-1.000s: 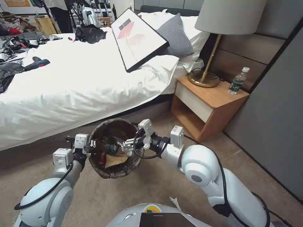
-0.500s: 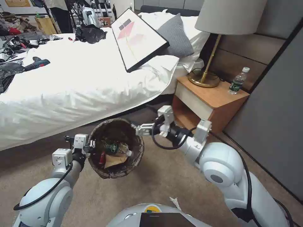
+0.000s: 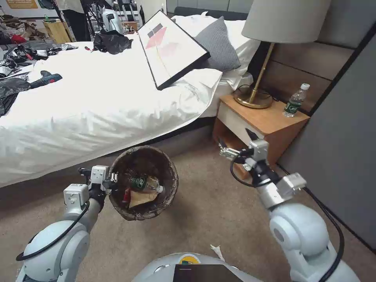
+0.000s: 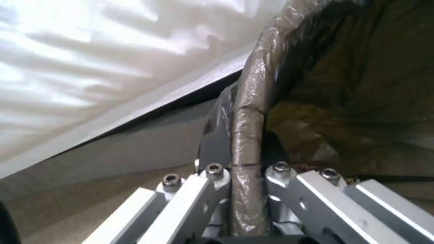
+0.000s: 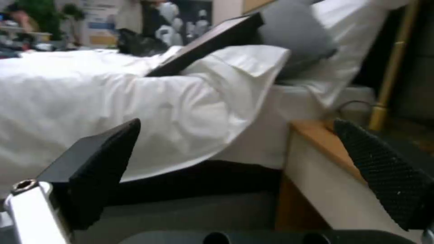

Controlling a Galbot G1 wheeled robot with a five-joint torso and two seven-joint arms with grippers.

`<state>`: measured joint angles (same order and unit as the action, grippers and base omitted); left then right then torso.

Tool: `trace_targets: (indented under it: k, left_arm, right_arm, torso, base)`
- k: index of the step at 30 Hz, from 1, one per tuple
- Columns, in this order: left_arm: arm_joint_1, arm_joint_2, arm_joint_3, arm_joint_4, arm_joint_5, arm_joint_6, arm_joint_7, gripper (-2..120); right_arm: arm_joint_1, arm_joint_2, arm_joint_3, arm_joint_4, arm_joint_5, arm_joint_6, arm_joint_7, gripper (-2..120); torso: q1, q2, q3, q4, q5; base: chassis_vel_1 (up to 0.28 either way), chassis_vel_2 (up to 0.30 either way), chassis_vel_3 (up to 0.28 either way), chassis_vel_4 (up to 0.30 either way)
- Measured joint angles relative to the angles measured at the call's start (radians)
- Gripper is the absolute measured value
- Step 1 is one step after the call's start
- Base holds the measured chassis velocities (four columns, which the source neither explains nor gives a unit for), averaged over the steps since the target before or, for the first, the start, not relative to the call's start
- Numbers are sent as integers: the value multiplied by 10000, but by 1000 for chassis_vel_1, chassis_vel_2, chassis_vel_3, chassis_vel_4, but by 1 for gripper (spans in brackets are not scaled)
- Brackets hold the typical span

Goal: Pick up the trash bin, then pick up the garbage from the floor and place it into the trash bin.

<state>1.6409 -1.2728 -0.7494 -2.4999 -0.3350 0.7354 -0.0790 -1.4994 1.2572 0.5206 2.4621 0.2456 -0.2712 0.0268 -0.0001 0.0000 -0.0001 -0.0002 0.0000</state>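
Head view: round trash bin [image 3: 143, 182], crinkled liner

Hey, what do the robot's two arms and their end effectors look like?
Both arms have glossy white rounded shells with a grey disc at the joints and loose black cables looping alongside. Boxy white modules sit near the wrists. The left end effector has silver metal linkages with hex bolts. The right end effector carries black, wedge-shaped fingers with dotted textured pads.

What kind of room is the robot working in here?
Most likely a bedroom, perhaps a hotel-style room or a mock-up: a bed with white sheets, a wooden nightstand beside it carrying a table lamp, and beige carpet underfoot.
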Motion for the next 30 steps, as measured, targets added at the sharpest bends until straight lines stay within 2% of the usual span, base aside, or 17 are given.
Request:
trace_targets:
  k: [3,9,12,30]
  left_arm:
    - [-58,56,1,0,0,0,41,3]
    - [-91,113,7,0,22,0,88,3]
    - [-72,156,-24,0,309,0,306,3]
    - [-102,229,-20,0,792,-99,632,3]
  right_arm:
    - [-782,593,424,36,-634,737,61,100]
    - [-1432,967,686,-47,-964,1171,67,100]
    - [-2043,1344,678,-325,-1295,1715,66,100]
    - [-2567,1878,461,-500,-1789,2178,224,100]
  torso:
    - [0,0,0,0,0]
    - [0,0,0,3,-1]
    - [0,0,0,1,-1]
    - [0,0,0,2,-1]
  base:
    - [0,0,0,0]
    - [0,0,0,0]
    - [0,0,0,0]
    - [0,0,0,0]
